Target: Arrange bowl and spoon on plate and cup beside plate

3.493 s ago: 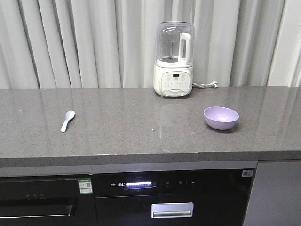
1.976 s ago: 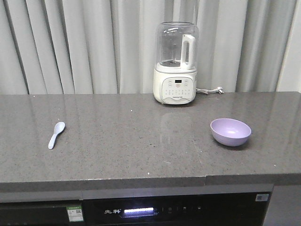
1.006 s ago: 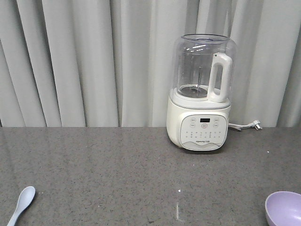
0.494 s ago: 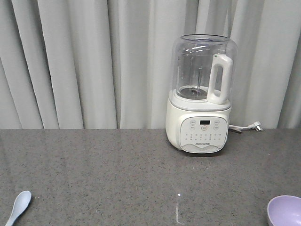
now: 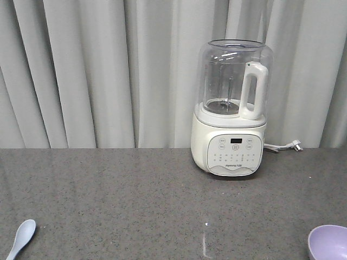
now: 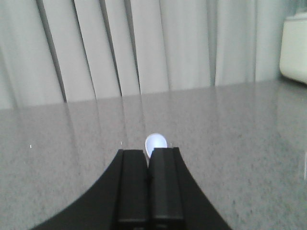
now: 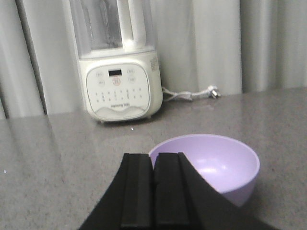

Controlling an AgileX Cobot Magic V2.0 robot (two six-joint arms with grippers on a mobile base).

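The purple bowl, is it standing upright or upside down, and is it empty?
Upright and empty: the right wrist view shows the bowl with its opening facing up and only bare lavender inside.

In the front view, the spoon (image 5: 20, 238), far left of the blender (image 5: 230, 108), loses its handle end at the bottom edge. The bowl (image 5: 328, 242), right of the blender, is cut by the corner. The left gripper (image 6: 148, 152) hides all but the spoon's scoop. The right gripper (image 7: 153, 155) covers some of the bowl, in front of the blender.

Lavender bowl (image 7: 211, 165), pale-blue spoon (image 5: 20, 238), speckled grey counter (image 5: 135, 206)
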